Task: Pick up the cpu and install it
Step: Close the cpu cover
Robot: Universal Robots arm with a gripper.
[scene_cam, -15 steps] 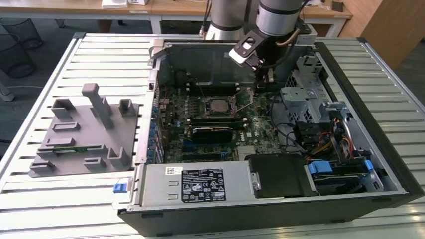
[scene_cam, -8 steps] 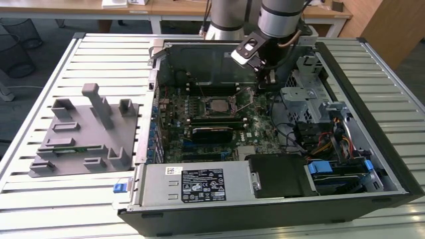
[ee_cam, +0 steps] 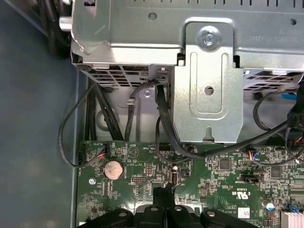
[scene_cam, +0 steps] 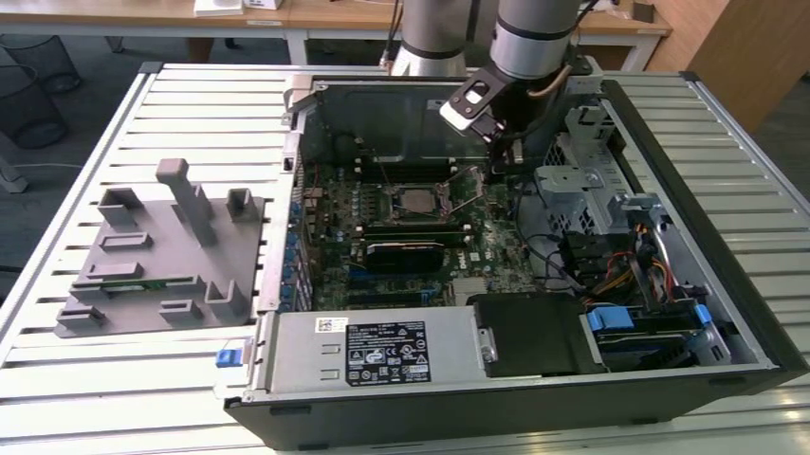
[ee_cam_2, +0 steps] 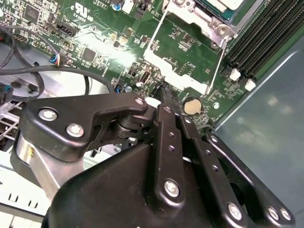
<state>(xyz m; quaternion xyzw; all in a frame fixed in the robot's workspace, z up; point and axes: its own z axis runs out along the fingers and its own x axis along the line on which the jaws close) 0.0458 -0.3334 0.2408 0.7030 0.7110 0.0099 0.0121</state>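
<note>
The hand (ee_cam_2: 162, 91), fingers pressed together, is down by the green board (scene_cam: 496, 254) inside the open computer case (scene_cam: 506, 409), just beside the cpu (scene_cam: 415, 200), which sits flat on that board.

Matt black all over the gripper (ee_cam_2: 163, 93) links, dotted with bright steel screw heads, and beneath it the motherboard (ee_cam_2: 180, 42) gleams: glossy green lacquer catching the light, with a shiny metal coin cell (ee_cam_2: 192, 106) set in it. The drive cage (ee_cam: 204, 85) is bare sheet metal, smooth and dull silver, with black rubbery cables (ee_cam: 164, 128) hanging off it — and the cpu (scene_cam: 415, 199) shows a silver-grey metal top.
</note>
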